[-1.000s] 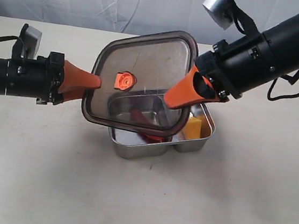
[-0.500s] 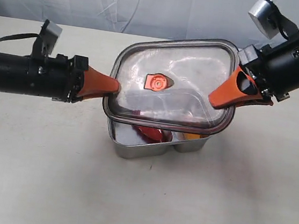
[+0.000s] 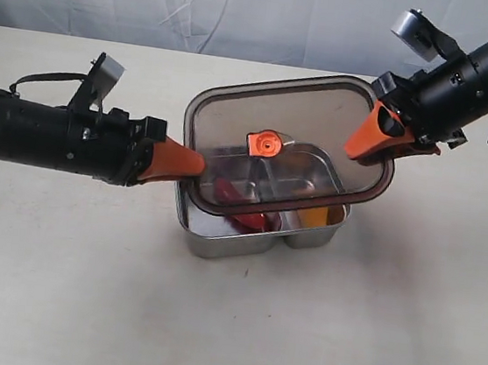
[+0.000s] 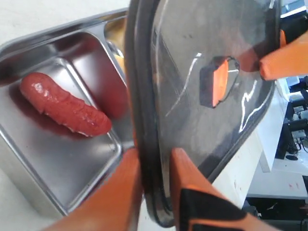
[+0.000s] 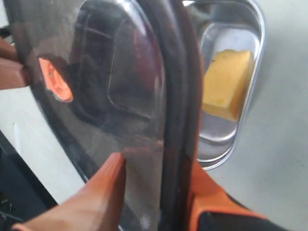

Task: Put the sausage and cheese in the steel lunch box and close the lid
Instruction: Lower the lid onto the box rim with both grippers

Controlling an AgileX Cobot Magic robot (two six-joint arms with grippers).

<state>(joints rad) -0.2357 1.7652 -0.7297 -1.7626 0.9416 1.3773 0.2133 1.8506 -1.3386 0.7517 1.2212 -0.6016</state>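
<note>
With left claw [image 3: 191,164] and right claw [image 3: 358,148] clamped on opposite rims of the lid [image 3: 314,111], I have swung it from steep to near-flat over the box [image 3: 219,248], sausage [image 4: 65,110] and cheese [image 5: 226,84] inside; seating remains.

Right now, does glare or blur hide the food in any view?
Exterior view: sharp, but the tinted lid partly covers the sausage and cheese. Left wrist view: sausage crisp, white glare streaks on the lid, near rim soft. Right wrist view: cheese clear, lid edge out of focus.
</note>
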